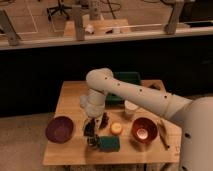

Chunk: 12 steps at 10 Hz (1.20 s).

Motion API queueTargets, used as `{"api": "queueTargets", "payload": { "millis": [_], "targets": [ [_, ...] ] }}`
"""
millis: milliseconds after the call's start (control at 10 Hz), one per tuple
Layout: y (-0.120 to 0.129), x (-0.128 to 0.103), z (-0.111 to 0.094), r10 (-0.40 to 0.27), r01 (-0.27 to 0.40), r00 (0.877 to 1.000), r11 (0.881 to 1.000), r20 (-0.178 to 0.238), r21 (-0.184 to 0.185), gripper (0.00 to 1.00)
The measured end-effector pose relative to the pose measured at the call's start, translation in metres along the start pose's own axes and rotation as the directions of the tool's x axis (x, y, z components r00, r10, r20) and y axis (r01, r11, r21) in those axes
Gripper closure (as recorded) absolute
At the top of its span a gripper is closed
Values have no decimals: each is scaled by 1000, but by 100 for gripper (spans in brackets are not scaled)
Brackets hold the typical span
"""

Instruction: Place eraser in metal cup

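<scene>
My gripper (90, 131) hangs from the white arm over the front left of the wooden table (70, 97), pointing down. It is partly open, and the small dark eraser (89, 134) appears pinched at its tips, hard to tell apart from the dark fingers. The small shiny metal cup (93, 142) stands on the table directly below and slightly in front of the gripper, touching the left end of a flat green block (109, 144). How far the eraser is above the cup's rim I cannot tell.
A purple bowl (59, 129) sits at the left and a reddish-orange bowl (144, 130) at the right. Between them are a small yellow round thing (116, 128), a dark brownish object (104, 120) and a white cup (131, 108). A green tray (125, 80) lies at the back.
</scene>
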Motion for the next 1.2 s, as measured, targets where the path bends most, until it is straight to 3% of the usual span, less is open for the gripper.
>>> {"api": "queueTargets", "payload": {
  "millis": [300, 400, 600, 800, 1000, 1200],
  "targets": [
    [0, 0, 0, 3, -3, 1000, 1000, -1, -1, 68],
    [3, 0, -2, 43, -44, 999, 999, -18, -7, 68],
    [2, -5, -15, 174, -175, 978, 985, -112, 3, 68],
    [-5, -16, -29, 222, -219, 958, 975, -181, 33, 68],
    [-2, -21, -34, 272, -263, 943, 962, -194, 71, 68],
    [-3, -21, -34, 270, -261, 943, 963, -194, 71, 68]
  ]
}}
